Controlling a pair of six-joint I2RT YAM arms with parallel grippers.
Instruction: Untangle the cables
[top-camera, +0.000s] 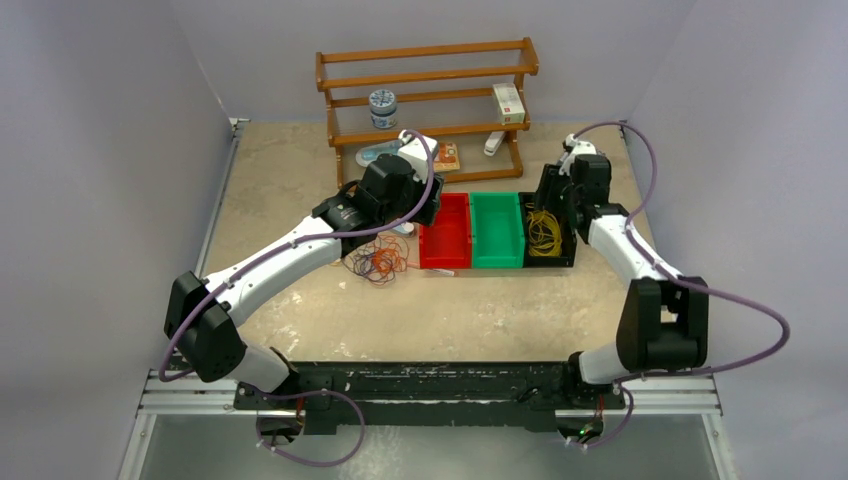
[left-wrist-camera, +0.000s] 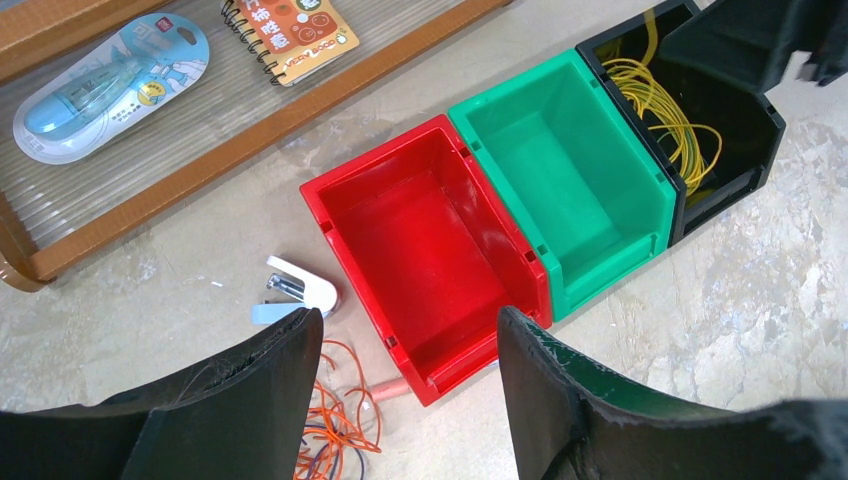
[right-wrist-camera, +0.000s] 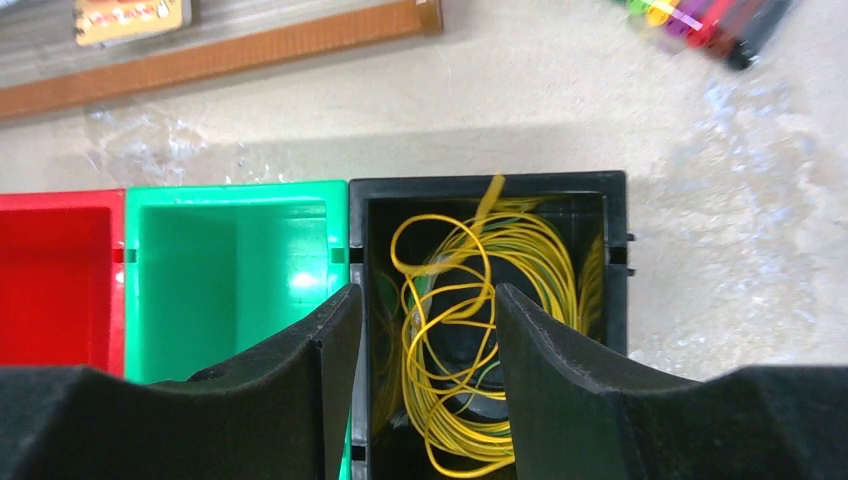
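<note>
Where three open bins stand wall to wall on the table (top-camera: 300, 180), the red bin (left-wrist-camera: 325, 215) on the left and the green bin (left-wrist-camera: 512, 84) in the middle hold nothing, while the black bin (right-wrist-camera: 487, 181) on the right holds a loose coil of yellow cable (right-wrist-camera: 545, 260). One yellow strand rises toward the black bin's far rim and is blurred. The right gripper (right-wrist-camera: 425, 292) hangs over the black bin's left half with its jaws parted and nothing pinched between them, the yellow loops lying below the gap. The left gripper (left-wrist-camera: 405, 318) hovers over the red bin's far-left corner, jaws spread wide and holding nothing. A tangle of orange-red and dark cables (top-camera: 378, 262) lies on the bare table just left of the red bin, partly under the left arm. Behind the bins a wooden rack (top-camera: 425, 55) stands near the table's far edge, with a strip of bare table between it and the bins. Broad open tabletop runs in front of the bins toward the arm bases, and a narrower band lies right of the black bin. A white and blue stapler (left-wrist-camera: 295, 290) sits between the tangle and the rack. On the rack's lowest shelf lie a packaged blue and white dispenser (left-wrist-camera: 110, 85) and a spiral notebook (left-wrist-camera: 290, 25) whose cover appears to read "VERY GOOD". Coloured markers (right-wrist-camera: 705, 20) lie on the table beyond the black bin.
</note>
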